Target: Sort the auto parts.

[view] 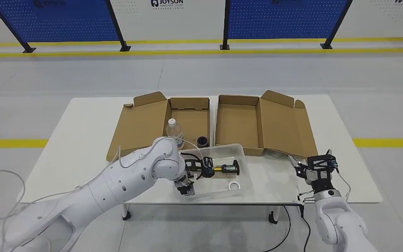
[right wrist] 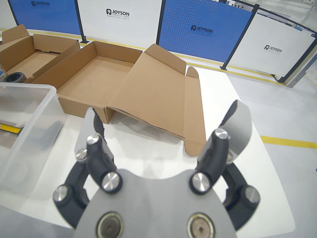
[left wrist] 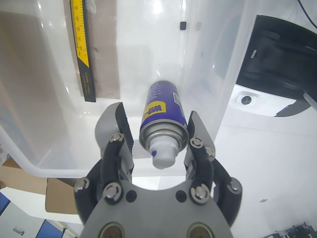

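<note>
A blue spray can [left wrist: 162,110] with a white nozzle sits inside the clear plastic bin [view: 238,151] at the table's front centre, its top facing my left wrist. My left gripper [left wrist: 157,110] is open around the can: one finger touches its rim, the other stands a small gap away. In the top view the left gripper [view: 186,184] is down in the bin's near left corner. A yellow-and-black measuring tool [left wrist: 81,38] lies on the bin floor. My right gripper [right wrist: 163,117] hangs open and empty over the table's front right [view: 313,170].
Two open cardboard boxes stand behind the bin. The left box [view: 189,113] holds a clear bottle [view: 174,129] and a black ring [view: 203,140]; the right box [view: 238,129] has a bare floor. A white ring [view: 235,186] and a small black piece [left wrist: 182,25] lie in the bin.
</note>
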`<state>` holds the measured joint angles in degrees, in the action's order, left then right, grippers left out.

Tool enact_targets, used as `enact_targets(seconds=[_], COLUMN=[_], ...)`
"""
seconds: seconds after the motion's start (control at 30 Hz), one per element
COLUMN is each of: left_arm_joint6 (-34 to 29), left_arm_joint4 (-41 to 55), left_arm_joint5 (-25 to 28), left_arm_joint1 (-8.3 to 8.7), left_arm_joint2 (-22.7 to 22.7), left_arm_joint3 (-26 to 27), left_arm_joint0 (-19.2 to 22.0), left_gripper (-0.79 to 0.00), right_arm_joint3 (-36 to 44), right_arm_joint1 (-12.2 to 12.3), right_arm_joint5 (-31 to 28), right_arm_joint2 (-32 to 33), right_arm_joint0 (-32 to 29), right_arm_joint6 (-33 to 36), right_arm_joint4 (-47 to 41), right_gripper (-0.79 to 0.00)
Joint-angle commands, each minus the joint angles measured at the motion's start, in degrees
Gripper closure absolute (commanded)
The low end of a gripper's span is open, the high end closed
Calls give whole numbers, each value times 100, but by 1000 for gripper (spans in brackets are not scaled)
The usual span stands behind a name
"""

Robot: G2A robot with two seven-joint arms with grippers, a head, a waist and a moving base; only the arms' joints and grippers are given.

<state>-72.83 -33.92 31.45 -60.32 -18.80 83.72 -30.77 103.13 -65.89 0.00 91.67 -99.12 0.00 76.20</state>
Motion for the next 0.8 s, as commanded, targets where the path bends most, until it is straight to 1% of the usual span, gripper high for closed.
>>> enact_targets(seconds=[0.0, 0.23, 0.47, 0.5, 0.57, 0.67, 0.77], left_arm_joint6=[19, 36, 61, 61, 59, 71, 79], left_arm_joint4=[5, 24, -10, -13, -12, -48, -81], left_arm_joint5=[18, 35, 61, 60, 58, 59, 47], left_arm_joint1=[-10, -43, -58, -56, -53, -39, -14], left_arm_joint2=[19, 66, 49, 39, 14, -39, -109], left_arm_joint3=[-24, -77, -107, -111, -111, -94, -55], left_arm_joint0=[4, 38, 23, 22, 20, 13, -2], left_gripper=[-388, -342, -256, -215, -108, 0, 0], right_arm_joint3=[0, 0, 0, 0, 0, 0, 0], right_arm_joint1=[0, 0, 0, 0, 0, 0, 0], right_arm_joint5=[0, 0, 0, 0, 0, 0, 0], right_arm_joint2=[0, 0, 0, 0, 0, 0, 0], right_arm_joint0=[0, 0, 0, 0, 0, 0, 0], right_arm_joint6=[0, 0, 0, 0, 0, 0, 0], right_arm_joint4=[0, 0, 0, 0, 0, 0, 0], right_gripper=[-785, -785, -785, -785, -785, -785, -785])
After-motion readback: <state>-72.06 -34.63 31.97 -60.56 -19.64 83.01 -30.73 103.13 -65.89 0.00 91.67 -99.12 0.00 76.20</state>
